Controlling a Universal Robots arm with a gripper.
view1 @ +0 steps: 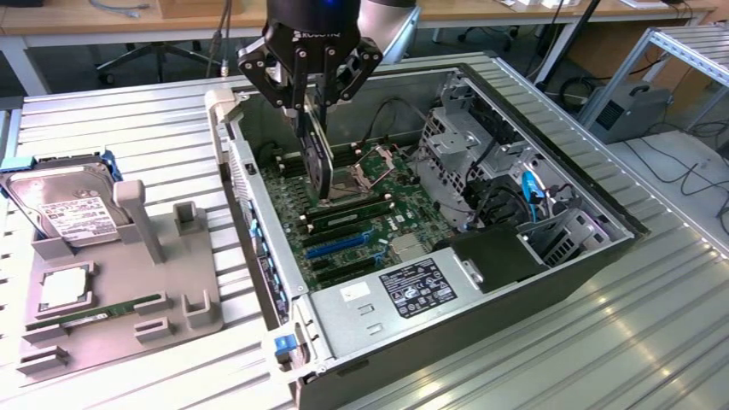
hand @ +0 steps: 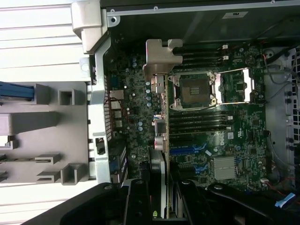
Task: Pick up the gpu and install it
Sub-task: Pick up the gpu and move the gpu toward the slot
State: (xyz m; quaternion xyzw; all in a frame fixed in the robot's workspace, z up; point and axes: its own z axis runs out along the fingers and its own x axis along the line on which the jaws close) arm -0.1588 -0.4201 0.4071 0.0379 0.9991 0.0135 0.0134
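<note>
At the exterior view's left, a grey parts tray [view1: 171, 256] on the slatted bench carries a hard drive [view1: 68, 212] stood in its cradle and a green RAM stick [view1: 108, 309] lying in a groove, each part kept in its own nest so it can be taken cleanly. Just beside it the computer case [view1: 256, 248] lies open, side panel off and motherboard [view1: 381, 218] facing up, giving access from above. Over the board the gripper [view1: 310, 109] is clamped on the upper edge of the gpu [view1: 317, 158], holding the dark card on edge, apparently so that its connector edge faces the board. In the wrist view the gpu [hand: 160, 133] is seen edge-on, its silver bracket [hand: 161, 56] toward the case's rear wall, beside the empty CPU socket [hand: 194, 89]. The blue expansion slots [view1: 334, 248] lie nearer the camera, apart from the card. Whether its lower edge touches the board cannot be told. At the right stands the drive cage [view1: 462, 149].
</note>
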